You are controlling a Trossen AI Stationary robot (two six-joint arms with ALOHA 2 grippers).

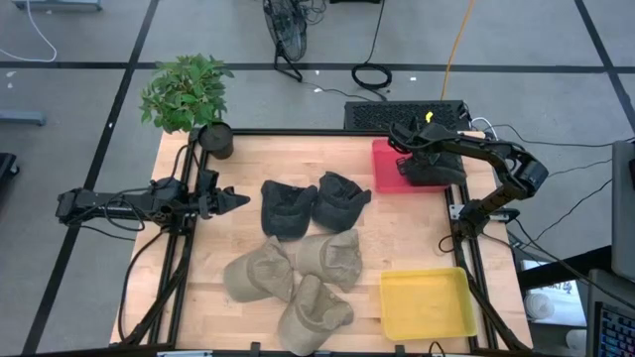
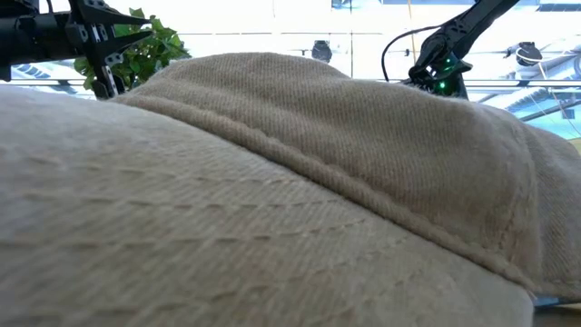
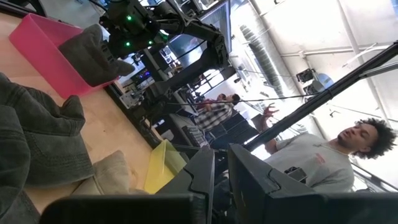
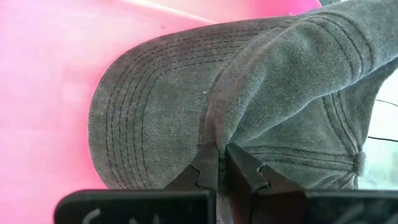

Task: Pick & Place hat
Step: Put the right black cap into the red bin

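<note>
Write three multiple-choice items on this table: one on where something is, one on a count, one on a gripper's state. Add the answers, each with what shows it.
1. Where is the right gripper?
A. over the yellow tray
B. over the pink tray
C. beside the plant

2. How many tan hats lie on the table?
A. one
B. five
C. three

3. What state is the right gripper in?
A. shut on a dark grey hat
B. open and holding nothing
C. shut on a tan hat

Answers:
1 B: the high view shows it above the pink tray.
2 C: three tan hats are grouped below the two dark ones.
3 A: the right wrist view shows its fingers pinching the dark grey hat.
</note>
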